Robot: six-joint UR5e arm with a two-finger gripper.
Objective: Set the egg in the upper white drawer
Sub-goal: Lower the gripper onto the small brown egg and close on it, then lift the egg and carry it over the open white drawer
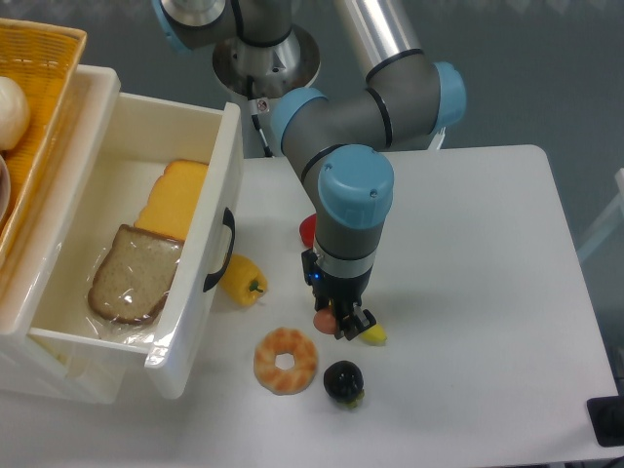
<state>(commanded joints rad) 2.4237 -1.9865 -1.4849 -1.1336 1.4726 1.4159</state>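
Note:
The small orange-brown egg shows at the tip of my gripper, well above the table in front of the arm. The dark fingers stand close together against the egg and cover its right side. The gripper points straight down. The upper white drawer stands pulled open at the left, its black curved handle facing the table. Inside lie a wrapped bread slice and a yellow cheese slice. The egg is well to the right of the drawer front.
A yellow pepper lies by the drawer handle. A donut and a dark round fruit lie in front of the gripper, with a small yellow thing beside it. A red thing peeks out behind the arm. A wicker basket stands at the far left.

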